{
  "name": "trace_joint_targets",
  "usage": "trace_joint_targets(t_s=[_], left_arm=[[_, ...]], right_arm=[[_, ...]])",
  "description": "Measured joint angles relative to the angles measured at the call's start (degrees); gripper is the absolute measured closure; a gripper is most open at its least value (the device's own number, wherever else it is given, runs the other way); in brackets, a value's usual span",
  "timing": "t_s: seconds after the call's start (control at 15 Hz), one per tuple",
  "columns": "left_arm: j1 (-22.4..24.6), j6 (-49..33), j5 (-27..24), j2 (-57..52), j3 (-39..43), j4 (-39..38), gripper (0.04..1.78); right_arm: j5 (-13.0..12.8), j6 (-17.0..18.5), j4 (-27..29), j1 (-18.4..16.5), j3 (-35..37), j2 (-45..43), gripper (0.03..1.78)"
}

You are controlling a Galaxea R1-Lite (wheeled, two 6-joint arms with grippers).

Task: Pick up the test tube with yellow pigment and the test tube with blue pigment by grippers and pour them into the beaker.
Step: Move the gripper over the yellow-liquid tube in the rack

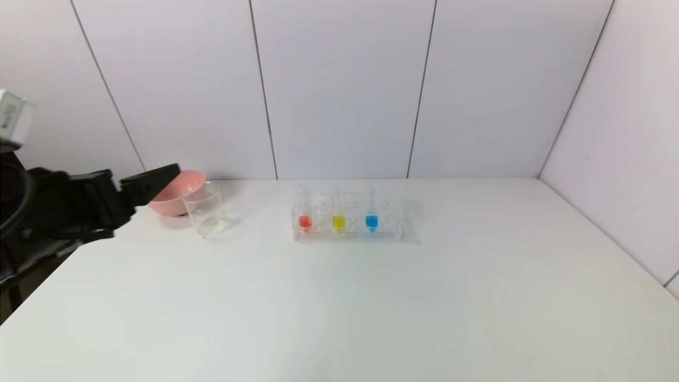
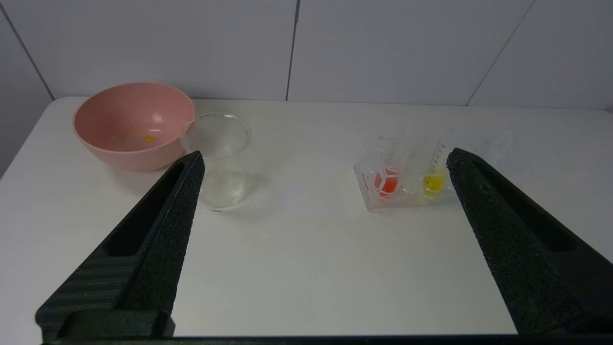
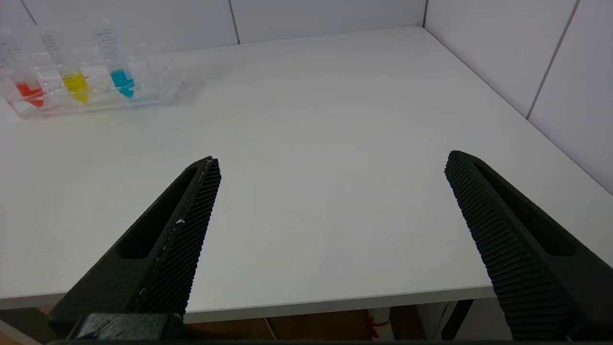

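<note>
The left gripper (image 1: 154,183) hung over the left edge of the table (image 1: 371,307), its two fingers spread wide with nothing between them. The right gripper (image 3: 330,163) was out at the near right edge, fingers spread wide too and holding nothing.

The yellow test tube (image 1: 338,215) and the blue test tube (image 1: 371,213) stood straight up in the clear rack (image 1: 390,233), mid-table, with a red tube (image 1: 305,215) on their left. The rack lay well to the right of the left gripper. The beaker (image 1: 208,215) stood just beside the pink bowl (image 1: 185,188), well ahead of the left gripper.

I think either gripper had to reach across bare table to the tubes. Nothing stood in the way.
</note>
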Motion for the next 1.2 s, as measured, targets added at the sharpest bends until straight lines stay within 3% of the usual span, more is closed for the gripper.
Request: trace_joint_targets(t_s=[0.27, 0.53, 1.2], left_arm=[[-13.6, -1.6, 12.9, 17.9, -8.1, -8.6, 0.06], [-21.8, -1.6, 18.1, 30.3, -11.8, -17.5, 0.06], [-24.0, -1.3, 17.7, 48.7, -21.1, -24.2, 0.06]], right_arm=[[0.0, 0.0, 0.0, 0.0, 0.0, 0.0, 0.10], [0.0, 0.0, 0.0, 0.0, 0.0, 0.0, 0.10], [0.0, 0.0, 0.0, 0.0, 0.0, 0.0, 0.10]])
